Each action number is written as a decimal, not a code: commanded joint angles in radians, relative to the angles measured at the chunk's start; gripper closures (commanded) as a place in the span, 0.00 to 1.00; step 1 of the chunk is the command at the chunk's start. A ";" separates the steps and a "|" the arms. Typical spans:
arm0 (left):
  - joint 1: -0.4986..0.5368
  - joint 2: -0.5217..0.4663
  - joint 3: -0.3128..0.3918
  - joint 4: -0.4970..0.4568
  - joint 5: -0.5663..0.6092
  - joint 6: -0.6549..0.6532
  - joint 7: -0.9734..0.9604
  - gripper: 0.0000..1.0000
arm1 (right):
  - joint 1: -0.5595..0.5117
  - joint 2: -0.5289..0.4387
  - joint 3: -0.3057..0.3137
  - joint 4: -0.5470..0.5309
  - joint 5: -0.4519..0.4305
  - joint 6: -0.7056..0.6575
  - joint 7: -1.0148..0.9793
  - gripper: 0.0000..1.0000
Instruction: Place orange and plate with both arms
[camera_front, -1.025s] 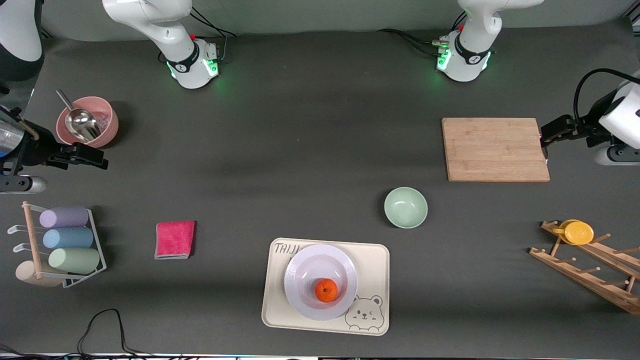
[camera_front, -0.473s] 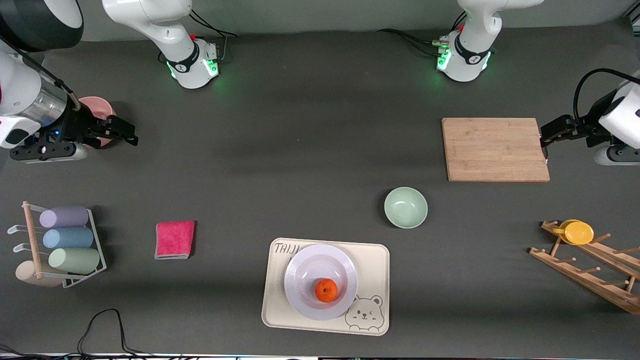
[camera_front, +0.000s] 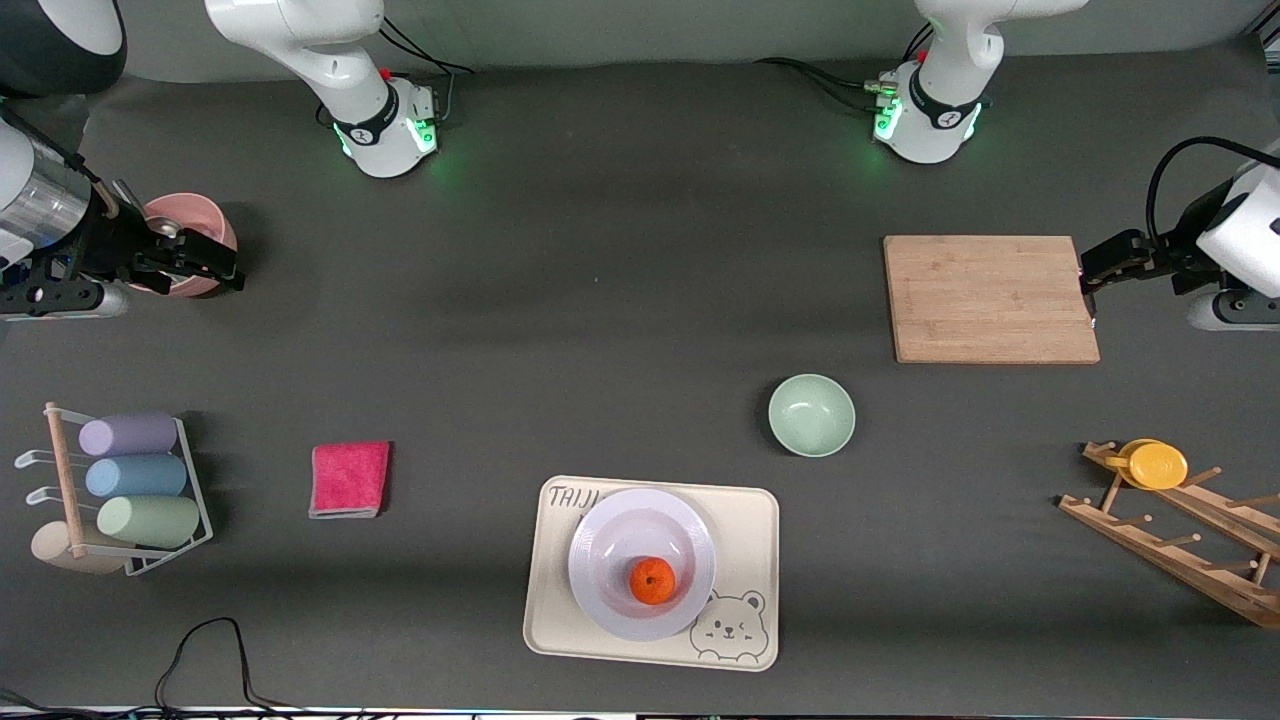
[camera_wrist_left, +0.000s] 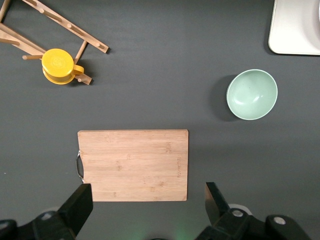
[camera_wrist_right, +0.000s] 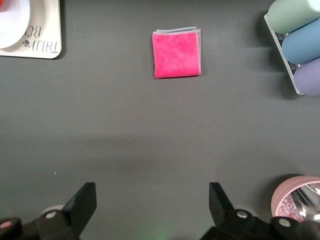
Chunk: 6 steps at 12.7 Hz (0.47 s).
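I see the orange (camera_front: 652, 581) on the plate (camera_front: 600, 560), well apart from both spread-fingered grippers: right gripper (camera_front: 190, 262), left gripper (camera_front: 1095, 268); neither clearly nearer.

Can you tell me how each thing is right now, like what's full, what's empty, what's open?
orange: lying in the plate, not held.
plate: on the cream tray, holding the orange.
green bowl: upright, empty.
pink bowl: has a metal scoop in it.
pink cloth: folded, flat.
cutting board: flat, bare.
yellow cup: hanging on the wooden rack.
left gripper: open, empty, over the cutting board's edge.
right gripper: open, empty, by the pink bowl.
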 joint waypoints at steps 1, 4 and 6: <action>-0.014 -0.007 0.010 -0.001 -0.001 -0.008 0.007 0.00 | -0.016 -0.009 0.015 0.049 0.006 -0.060 -0.020 0.00; -0.014 -0.007 0.010 -0.001 -0.001 -0.008 0.007 0.00 | 0.000 -0.014 -0.003 0.071 0.006 -0.111 -0.023 0.00; -0.014 -0.007 0.010 -0.001 -0.001 -0.008 0.007 0.00 | 0.023 -0.015 -0.037 0.070 0.006 -0.113 -0.023 0.00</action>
